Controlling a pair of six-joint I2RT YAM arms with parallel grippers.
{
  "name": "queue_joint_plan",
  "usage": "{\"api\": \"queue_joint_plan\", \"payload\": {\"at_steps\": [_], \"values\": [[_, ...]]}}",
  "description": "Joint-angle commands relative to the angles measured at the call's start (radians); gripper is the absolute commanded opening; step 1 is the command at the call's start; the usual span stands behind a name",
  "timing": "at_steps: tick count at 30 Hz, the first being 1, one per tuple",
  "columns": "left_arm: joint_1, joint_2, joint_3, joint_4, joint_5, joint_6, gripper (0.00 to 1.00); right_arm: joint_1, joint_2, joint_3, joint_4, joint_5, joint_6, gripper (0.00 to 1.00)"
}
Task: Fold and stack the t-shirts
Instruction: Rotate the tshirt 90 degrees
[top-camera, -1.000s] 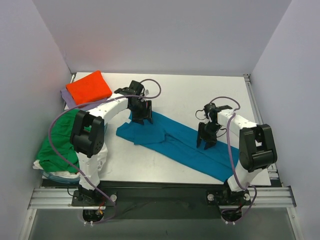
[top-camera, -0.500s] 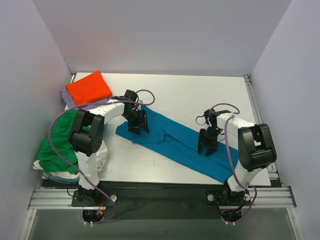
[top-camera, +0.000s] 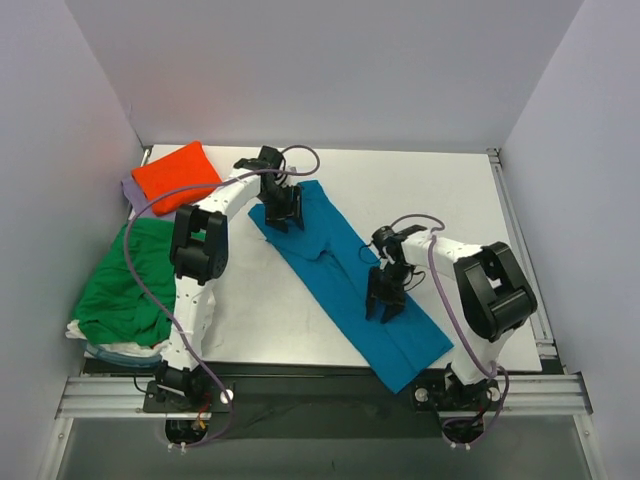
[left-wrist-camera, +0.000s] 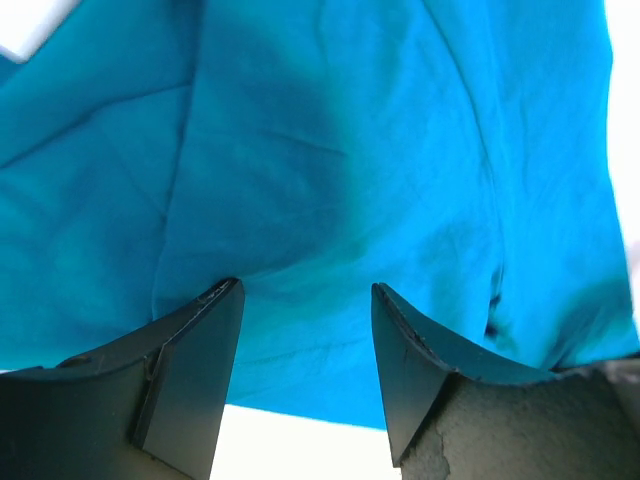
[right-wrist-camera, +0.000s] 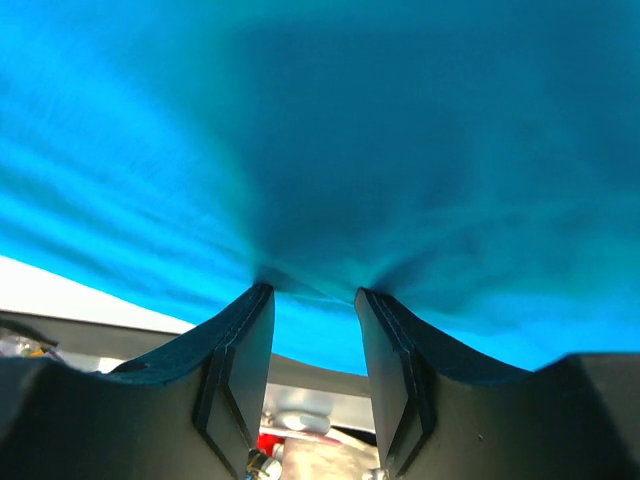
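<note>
The teal-blue t-shirt (top-camera: 340, 270) is laid out on the table (top-camera: 430, 190) as a long narrow strip. It runs on a slant from the table's far-middle part down to its near edge, where the lower end is seen to reach the edge on the right side.

The left gripper (top-camera: 283, 214) is set down on the far end of the strip. In the left wrist view its fingers (left-wrist-camera: 195, 360) are held well apart, with the tips touching the cloth and fairly flat, lightly creased fabric spread across the gap.

The right gripper (top-camera: 385, 303) is placed on the strip nearer the table's near edge. In the right wrist view its fingers (right-wrist-camera: 240, 350) are drawn closer together, and the cloth lies unpinched across the open gap between the tips.

At the table's far-left corner a folded orange t-shirt (top-camera: 177, 172) is stacked on a lavender t-shirt (top-camera: 130, 190). A green t-shirt (top-camera: 130, 280) is heaped over the table's left edge, with a white t-shirt (top-camera: 76, 328) showing beneath it.
</note>
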Motion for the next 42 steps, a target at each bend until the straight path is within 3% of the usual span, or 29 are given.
{"api": "queue_joint_plan", "payload": {"at_steps": [1,4,14,18,22,29,38,42], "values": [[0.017,0.114,0.180,-0.047,-0.074,0.097,0.65,0.083,0.047,0.028,0.044,-0.025,0.092,0.40],[0.017,0.159,0.284,-0.070,-0.059,0.087,0.65,0.106,0.026,0.077,0.029,-0.027,0.112,0.40],[-0.007,-0.009,0.226,0.031,-0.092,0.014,0.65,0.102,-0.128,0.102,-0.062,0.053,0.023,0.41],[-0.018,-0.170,0.050,0.094,-0.112,-0.044,0.66,0.097,-0.146,0.045,-0.064,0.079,-0.011,0.41],[-0.023,-0.224,-0.121,0.179,-0.034,-0.127,0.66,0.094,-0.130,0.004,-0.058,0.106,-0.041,0.41],[-0.043,-0.186,-0.201,0.213,-0.014,-0.140,0.66,0.097,-0.048,-0.007,-0.030,0.111,-0.060,0.41],[-0.027,-0.066,-0.150,0.199,-0.020,-0.127,0.67,0.128,0.044,0.005,0.039,0.030,0.001,0.40],[-0.014,0.015,-0.042,0.173,-0.016,-0.126,0.67,0.155,0.082,0.031,0.073,-0.024,0.046,0.40]]}}
